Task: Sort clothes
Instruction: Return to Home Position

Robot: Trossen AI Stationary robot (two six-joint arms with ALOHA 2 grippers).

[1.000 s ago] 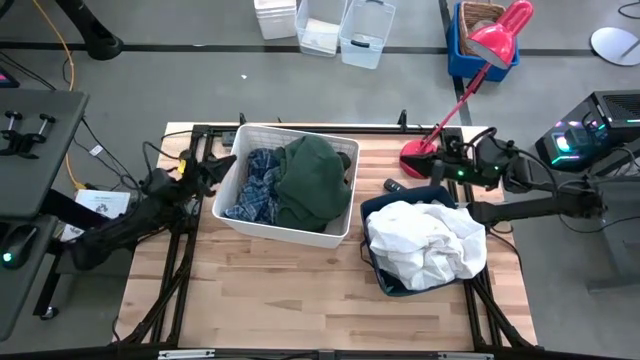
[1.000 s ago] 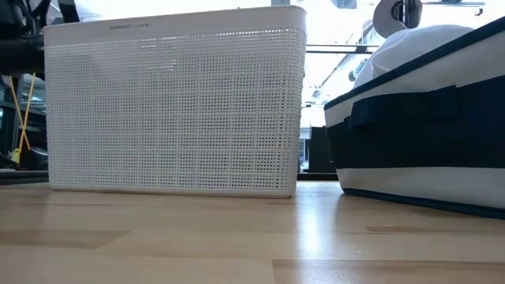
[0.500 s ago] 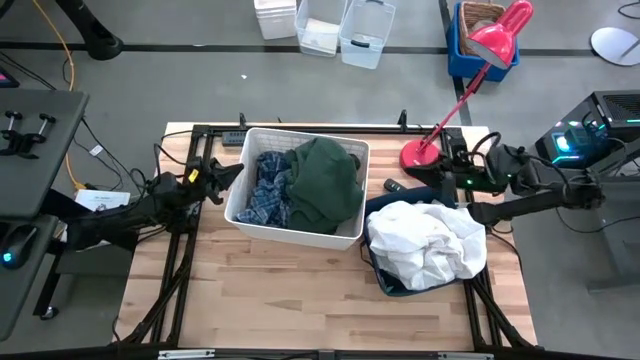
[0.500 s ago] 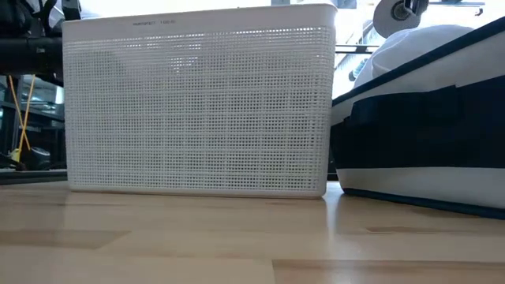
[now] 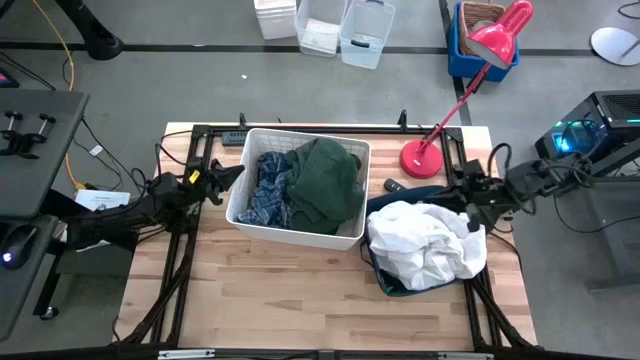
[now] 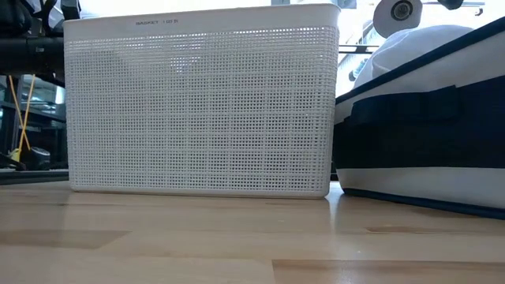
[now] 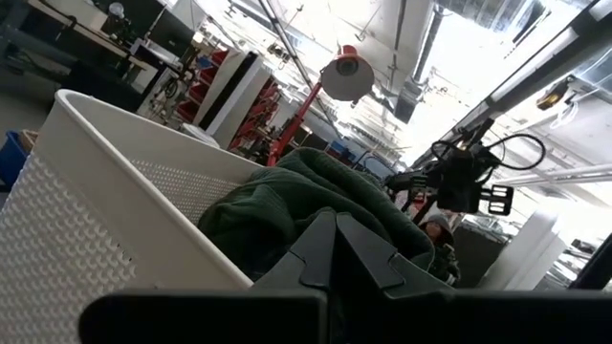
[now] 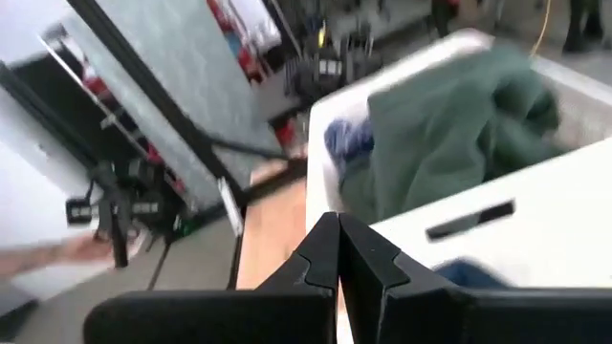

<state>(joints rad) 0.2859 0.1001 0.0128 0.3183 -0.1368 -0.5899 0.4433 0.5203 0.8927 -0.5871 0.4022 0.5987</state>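
Observation:
A white lattice basket (image 5: 243, 215) stands on the table's middle and holds the blue-and-white plaid shirt (image 5: 268, 192) and the dark green garment (image 5: 325, 182). To its right the navy bin (image 5: 392, 283) carries the thin white garment (image 5: 425, 243), heaped above its rim. The dark grey garment is hidden. My left gripper (image 5: 236, 171) is shut at the basket's left rim. My right gripper (image 5: 462, 208) is shut at the white garment's far right edge. The low view shows the basket (image 6: 197, 102), the bin (image 6: 418, 134) and the white garment (image 6: 418, 43). My left gripper lies level, coming from the table's left, with its shut fingertips (image 7: 335, 225) at the top of the basket's left wall (image 7: 124, 225). I cannot tell whether they touch it. My right gripper points toward the table's left beside the white garment. I cannot tell whether it touches the cloth.
A red desk lamp stands with its base (image 5: 420, 160) at the far right of the table, its arm slanting beyond the far edge. A small black object (image 5: 393, 185) lies between the lamp and the bin. Bare wood (image 5: 290, 295) lies along the near edge.
My left gripper has gone toward the table's right edge, and the basket has slid right with it, closing most of the gap to the bin. It has since stayed put. My right gripper has come from the lamp base toward the near edge, to the white garment.

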